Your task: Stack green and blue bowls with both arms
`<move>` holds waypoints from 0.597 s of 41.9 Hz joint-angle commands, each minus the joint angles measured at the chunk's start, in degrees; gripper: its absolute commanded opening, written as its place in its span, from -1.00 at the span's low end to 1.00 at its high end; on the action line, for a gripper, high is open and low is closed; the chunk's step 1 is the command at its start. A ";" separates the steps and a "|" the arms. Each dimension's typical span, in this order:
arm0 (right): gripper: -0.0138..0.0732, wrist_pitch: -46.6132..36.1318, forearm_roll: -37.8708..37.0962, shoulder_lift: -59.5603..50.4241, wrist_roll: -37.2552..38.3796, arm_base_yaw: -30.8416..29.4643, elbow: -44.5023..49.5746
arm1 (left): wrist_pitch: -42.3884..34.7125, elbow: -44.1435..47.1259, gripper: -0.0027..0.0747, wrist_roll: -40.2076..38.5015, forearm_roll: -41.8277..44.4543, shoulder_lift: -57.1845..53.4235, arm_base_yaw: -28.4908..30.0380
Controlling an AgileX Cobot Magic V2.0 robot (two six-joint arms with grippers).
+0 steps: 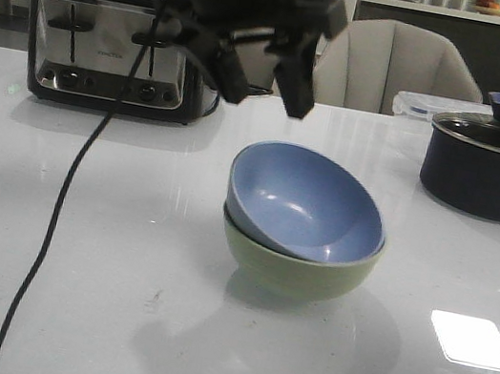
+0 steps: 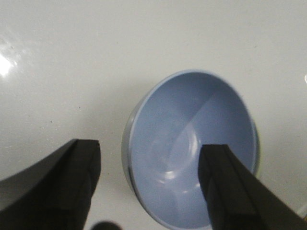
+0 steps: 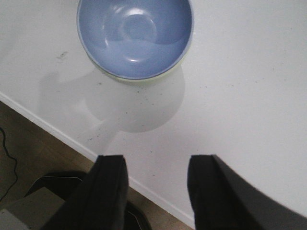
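Observation:
The dusty blue bowl (image 1: 305,202) sits tilted inside the pale green bowl (image 1: 293,270) at mid-table. My left gripper (image 1: 264,97) hangs open above and behind the stack, with nothing between its fingers. From the left wrist the blue bowl (image 2: 192,143) lies below the open left gripper (image 2: 151,163). The right gripper (image 3: 156,167) is open and empty over the table's near edge, well away from the blue bowl (image 3: 136,36) and the green rim (image 3: 144,80) under it. The right arm does not show in the front view.
A chrome toaster (image 1: 110,46) stands at the back left and a dark lidded pot (image 1: 491,167) at the back right. A black cable (image 1: 63,203) trails across the left of the table. A chair (image 1: 397,68) stands behind. The table edge (image 3: 72,139) borders the floor.

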 commanded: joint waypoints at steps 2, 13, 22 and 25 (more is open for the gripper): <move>0.29 -3.02 0.09 -0.53 -0.60 0.05 -1.48 | -1.50 1.85 0.36 -0.03 -0.18 -9.88 -0.39; 0.29 -3.02 0.09 -0.53 -0.60 0.05 -1.48 | -1.69 16.34 0.36 -0.03 3.99 -26.49 -0.39; 0.29 -2.84 0.09 -0.53 -0.60 0.05 -1.48 | -3.18 29.09 0.36 -0.03 6.62 -40.69 -0.39; 0.29 -2.36 0.09 -0.53 -0.60 0.05 -1.48 | -4.11 33.14 0.36 -0.03 7.47 -45.08 -0.39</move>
